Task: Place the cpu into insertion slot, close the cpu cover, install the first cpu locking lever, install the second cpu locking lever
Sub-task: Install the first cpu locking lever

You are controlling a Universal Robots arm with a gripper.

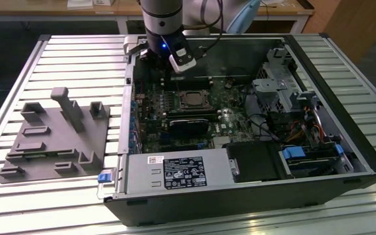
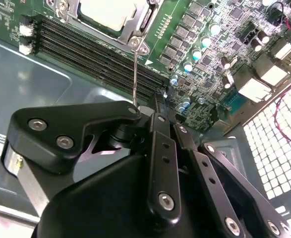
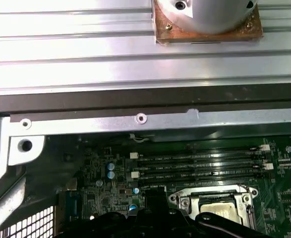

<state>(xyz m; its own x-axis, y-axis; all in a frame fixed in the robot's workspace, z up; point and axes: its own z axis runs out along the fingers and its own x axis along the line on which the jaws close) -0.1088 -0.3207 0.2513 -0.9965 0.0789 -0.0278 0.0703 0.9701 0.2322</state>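
Slippage is the worry. The gripper (image 2: 154, 101) looks closed almost tight on the free end of the thin lever (image 2: 135, 74). A rod that slim could spring loose or bend if pushed off its arc, and might whip onto the memory slots (image 2: 86, 44) just beyond the fingertips. Past those, the chip (image 2: 108, 12) sits in its socket (image 3: 194, 204) under the lowered cover (image 3: 247, 199). The open computer case (image 1: 240, 200) lies on a slatted metal table (image 1: 77, 58). A grey tray (image 1: 51, 142) is well off to the gripper's side, and a wooden desk (image 1: 44, 7) is behind it.
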